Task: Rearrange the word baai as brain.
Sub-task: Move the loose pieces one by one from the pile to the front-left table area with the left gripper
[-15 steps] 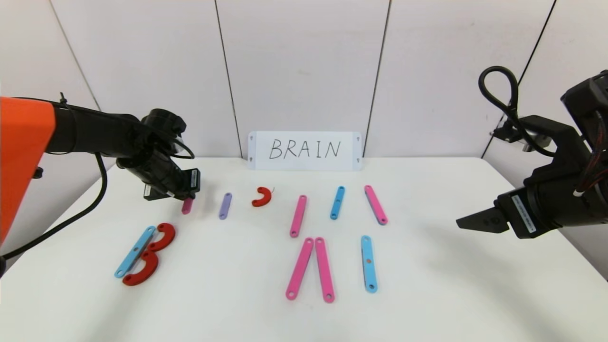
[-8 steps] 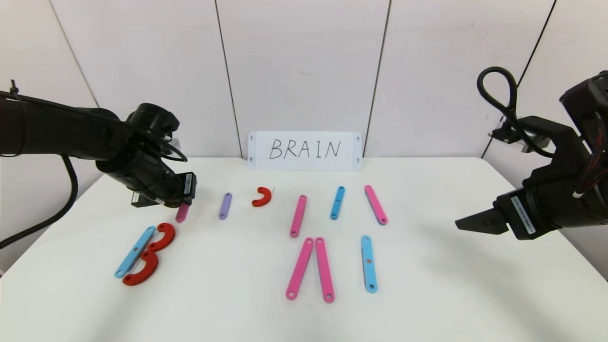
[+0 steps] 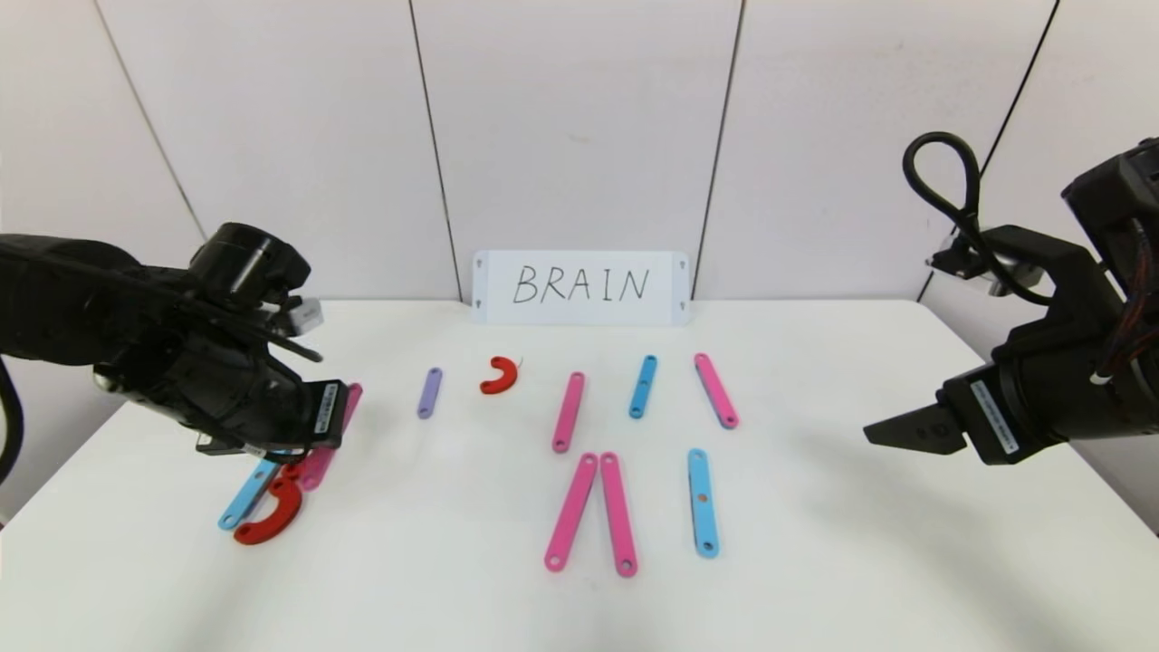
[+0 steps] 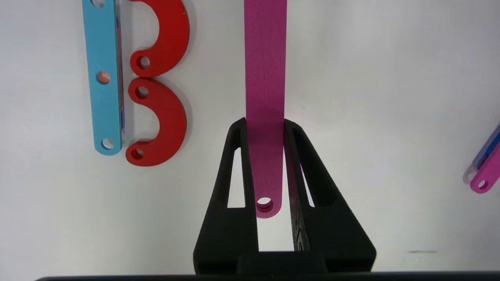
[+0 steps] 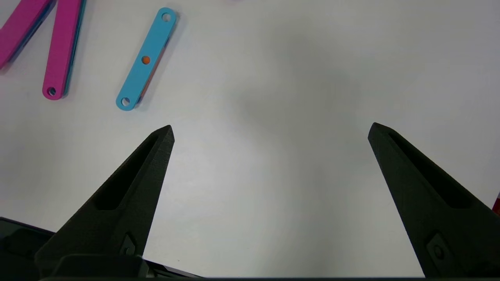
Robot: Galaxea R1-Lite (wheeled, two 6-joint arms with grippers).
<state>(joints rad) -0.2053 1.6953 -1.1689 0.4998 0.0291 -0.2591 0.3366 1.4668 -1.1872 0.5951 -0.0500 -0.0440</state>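
Note:
My left gripper (image 3: 322,433) is shut on a pink strip (image 4: 265,74), whose holed end lies between the fingers. It holds the strip well above the table, right beside the letter B made of a blue strip (image 3: 243,496) and two red curves (image 3: 273,518). In the left wrist view the B's blue strip (image 4: 103,78) and its two red curves (image 4: 166,121) lie close to the held strip without touching it. My right gripper (image 3: 907,433) hangs open over the table's right side with nothing between its fingers (image 5: 156,156).
Further back lie a purple strip (image 3: 429,392), a small red curve (image 3: 499,375), a pink strip (image 3: 568,411), a blue strip (image 3: 643,386) and a pink strip (image 3: 716,390). Nearer lie two pink strips (image 3: 593,512) in a wedge and a blue strip (image 3: 703,502). The BRAIN card (image 3: 580,287) stands at the back.
My left gripper has carried the pink strip from the back of the table toward the near left, beside the B. The right arm has barely moved.

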